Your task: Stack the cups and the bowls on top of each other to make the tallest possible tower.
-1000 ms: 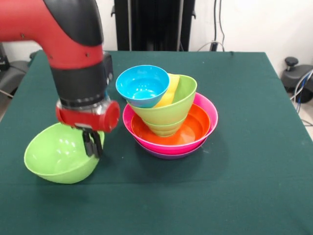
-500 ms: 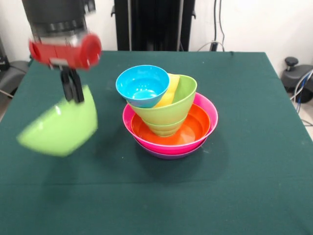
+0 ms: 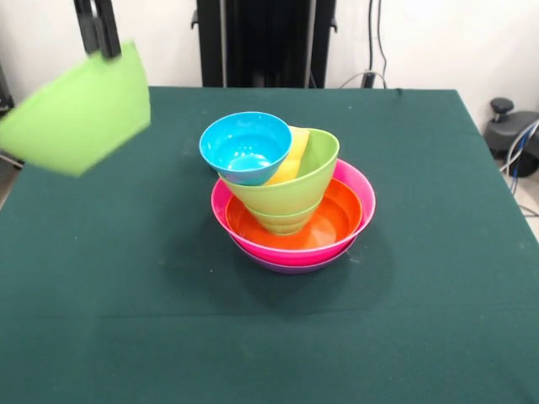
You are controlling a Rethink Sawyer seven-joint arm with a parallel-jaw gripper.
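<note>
No readable brands, labels or writing on anything in frame.

Surface (image 3: 438,337): dark green cloth over a rectangular top, bare apart from the stack. Behind it a white wall, a black upright column (image 3: 265,42) at top centre, and cables (image 3: 375,50) hanging down the wall to its right. At the right edge, off the surface, there is a dark grey piece of equipment (image 3: 509,126) with wires running to it.

My gripper (image 3: 103,42) shows only as two dark fingers at the top left, close together and pinching the rim of a large lime green bowl (image 3: 80,114). That bowl hangs in the air, tilted and motion-blurred, above the surface's left edge and well apart from the stack.

The tower (image 3: 290,198) sits around mid-surface. A sliver of purple bowl (image 3: 286,268) shows at the bottom, with the hot pink bowl (image 3: 358,198) nested in it and the orange bowl (image 3: 337,219) inside that. Two lime green bowls sit upright in the orange one: a small one (image 3: 286,223) underneath and a large one (image 3: 295,189) on it. A yellow cup (image 3: 290,160) lies tilted inside the large green bowl. The sky blue bowl (image 3: 244,147) is on top, tipped toward the camera and overhanging the stack's left side.

Nothing stands between the held bowl and the tower.
</note>
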